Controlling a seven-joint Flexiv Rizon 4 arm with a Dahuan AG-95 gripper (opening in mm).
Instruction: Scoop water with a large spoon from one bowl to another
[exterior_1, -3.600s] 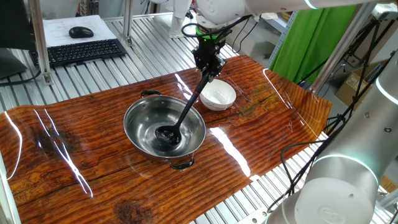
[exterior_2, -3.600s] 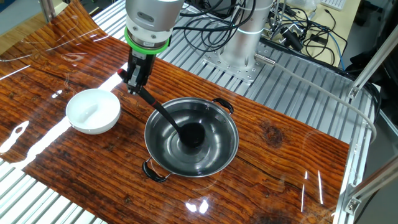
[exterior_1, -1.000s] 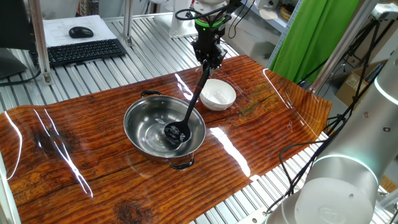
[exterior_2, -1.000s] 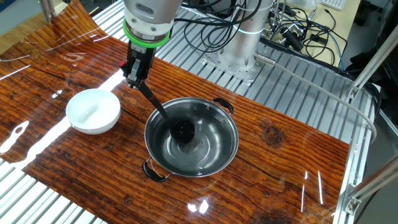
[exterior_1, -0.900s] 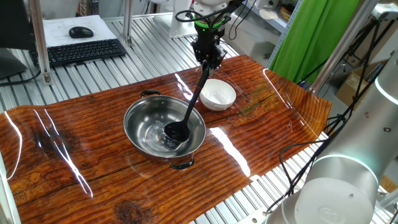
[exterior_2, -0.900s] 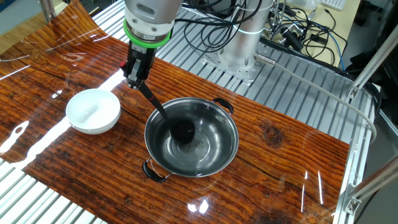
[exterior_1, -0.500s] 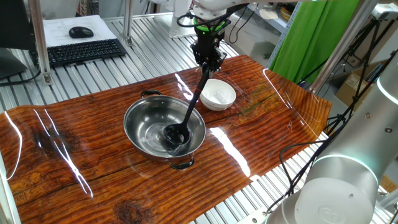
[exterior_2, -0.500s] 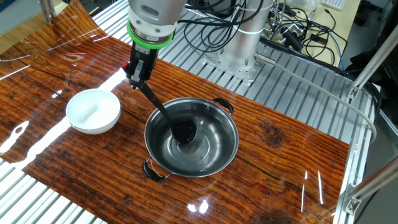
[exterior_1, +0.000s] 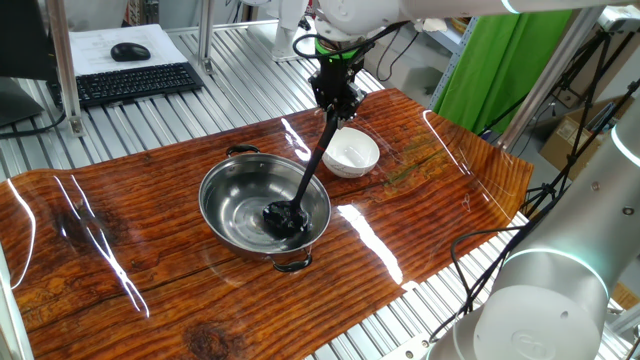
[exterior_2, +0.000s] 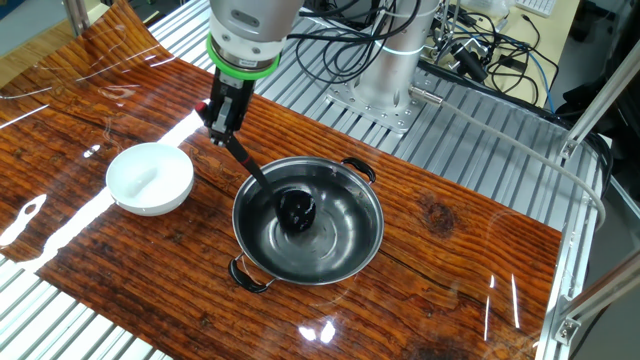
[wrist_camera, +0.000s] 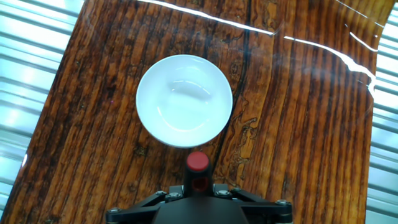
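Wood-grain table (exterior_1: 120, 250) — fingers (exterior_2: 222, 131) clamping ladle (exterior_1: 305, 180), scoop in steel bowl (exterior_2: 350, 262)

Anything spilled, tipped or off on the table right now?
Nothing stands out. The steel bowl and white ceramic bowl sit upright, the wood-grain tabletop shows no puddles, and the black ladle rests inside the steel bowl.

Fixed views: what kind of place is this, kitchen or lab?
Most likely a robotics lab, not a kitchen: a slatted aluminium bench under a wood-grain sheet, a keyboard and mouse behind, and loose cabling by the arm's base.
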